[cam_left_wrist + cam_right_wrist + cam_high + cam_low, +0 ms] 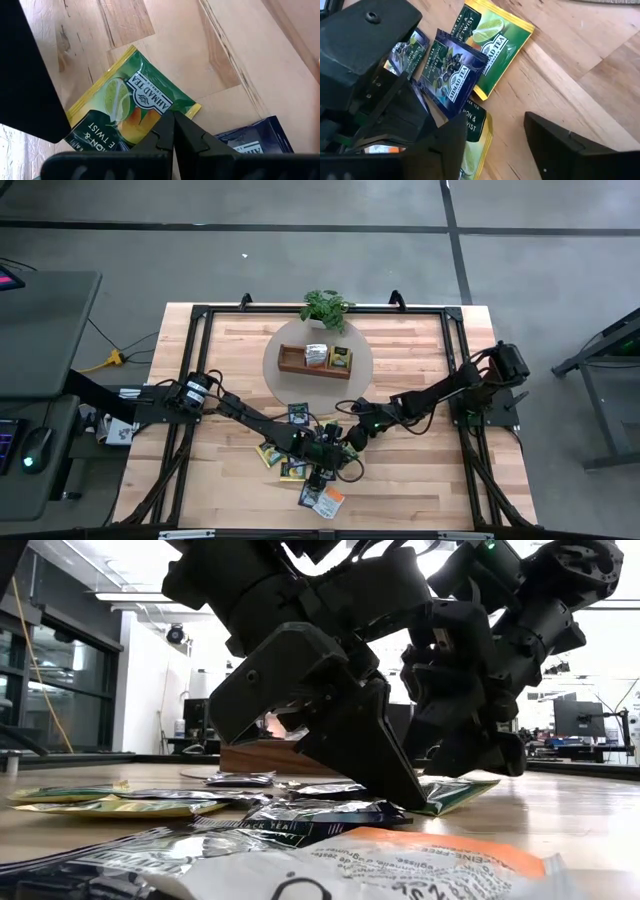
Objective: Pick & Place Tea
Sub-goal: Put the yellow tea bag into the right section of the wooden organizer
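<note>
Green tea sachet (131, 102) just ahead of shut left gripper (172, 131), touching.

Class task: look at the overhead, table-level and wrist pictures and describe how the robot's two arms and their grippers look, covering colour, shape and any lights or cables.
Both arms are black and jointed, built of blocky segments. The left gripper has two dark, flat, wedge-shaped fingers. The right gripper has matching dark angular fingers. Black cables loop near the right arm's wrist, and a small green light shows on that arm. No printed markings are readable.

Low view: bright backlight from ceiling lights, arms silhouetted, foreground sachets (420, 860) blurred. High view evenly lit; table (420, 480) shadows soft.
</note>
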Tool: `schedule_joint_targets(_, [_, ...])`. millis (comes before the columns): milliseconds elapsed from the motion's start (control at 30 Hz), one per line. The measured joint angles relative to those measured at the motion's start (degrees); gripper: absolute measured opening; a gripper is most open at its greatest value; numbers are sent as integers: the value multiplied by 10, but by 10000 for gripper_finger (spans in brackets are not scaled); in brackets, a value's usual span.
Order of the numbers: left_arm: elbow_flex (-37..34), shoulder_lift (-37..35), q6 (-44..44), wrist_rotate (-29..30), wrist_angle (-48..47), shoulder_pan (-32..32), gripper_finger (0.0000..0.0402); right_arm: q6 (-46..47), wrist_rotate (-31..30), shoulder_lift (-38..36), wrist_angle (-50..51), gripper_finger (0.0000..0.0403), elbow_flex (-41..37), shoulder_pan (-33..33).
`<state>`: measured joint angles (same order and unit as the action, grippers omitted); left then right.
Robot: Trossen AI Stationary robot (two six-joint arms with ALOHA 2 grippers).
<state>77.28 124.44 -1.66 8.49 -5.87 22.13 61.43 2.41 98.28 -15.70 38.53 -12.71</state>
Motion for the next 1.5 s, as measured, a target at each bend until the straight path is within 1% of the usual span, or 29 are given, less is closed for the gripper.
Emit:
schedule_joint_targets(167, [0, 0, 4, 0, 0, 0, 0, -4, -4, 0, 0, 128, 0, 0])
schedule_joint_targets(333, [0, 0, 5, 0, 1, 0, 0, -4, -3, 0, 0, 82, 0, 0])
schedule_joint_targets(467, [0, 0, 6, 0, 2, 0, 0, -4, -3, 0, -1, 59, 0, 0])
schedule_joint_targets(567, [0, 0, 6, 0, 3, 0, 0, -4, -3, 0, -7, 52, 0, -1])
schedule_joint_targets(733, [-1, 0, 6, 0, 3, 0, 0, -4, -3, 0, -20, 61, 0, -1])
schedule_joint_targets(1000, [-1, 0, 6, 0, 4, 0, 0, 9, -4, 0, -20, 121, 0, -9])
schedule_joint_targets(1133, [-1, 0, 6, 0, 5, 0, 0, 15, -6, 0, -20, 139, 0, -14])
schedule_joint_targets(1300, [-1, 0, 6, 0, 9, 0, 0, 29, -1, 30, -44, 144, 0, -16])
schedule_joint_targets(1400, [-1, 0, 6, 0, 9, 0, 0, 35, 9, 56, -85, 139, 4, -16])
schedule_joint_targets(1500, [-1, 0, 6, -1, 9, 0, 0, 31, 12, 62, -85, 132, 13, -16])
